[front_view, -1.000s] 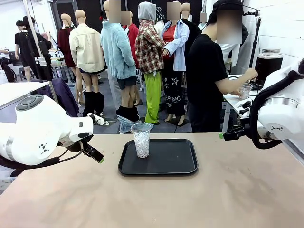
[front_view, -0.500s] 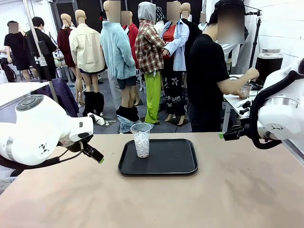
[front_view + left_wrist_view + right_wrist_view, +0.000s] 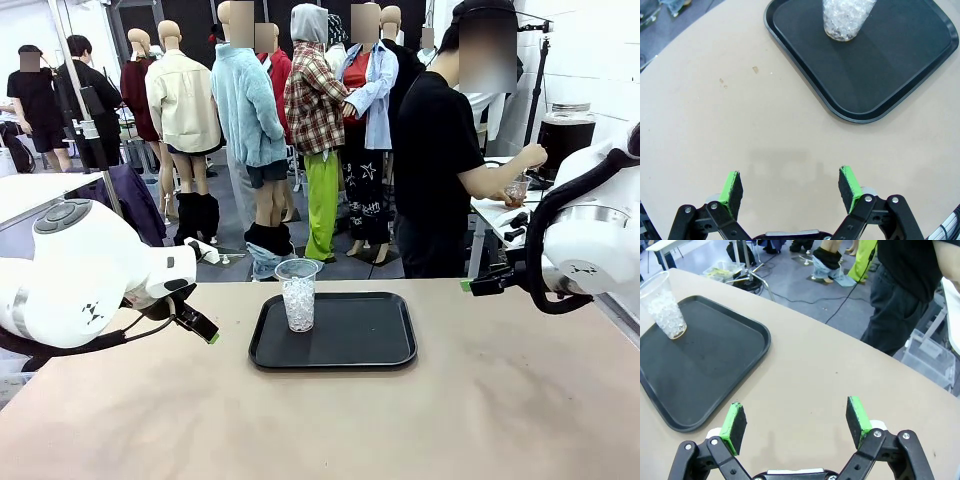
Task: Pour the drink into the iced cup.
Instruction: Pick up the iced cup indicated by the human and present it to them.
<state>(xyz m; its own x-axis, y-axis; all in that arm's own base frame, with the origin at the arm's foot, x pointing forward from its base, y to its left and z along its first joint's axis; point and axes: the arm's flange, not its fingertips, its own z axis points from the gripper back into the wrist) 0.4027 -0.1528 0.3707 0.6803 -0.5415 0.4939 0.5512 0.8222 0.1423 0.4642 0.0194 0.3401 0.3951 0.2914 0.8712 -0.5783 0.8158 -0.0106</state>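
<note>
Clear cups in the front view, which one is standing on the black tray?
The ice-filled cup, upright on the left part of the black tray. The other clear cup is farther back on the right, by the person's hand.

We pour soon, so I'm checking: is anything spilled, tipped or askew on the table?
Nothing stands out. The clear plastic cup of ice stands upright on the black rectangular tray, with no spill around it. A few faint specks mark the tan tabletop.
</note>
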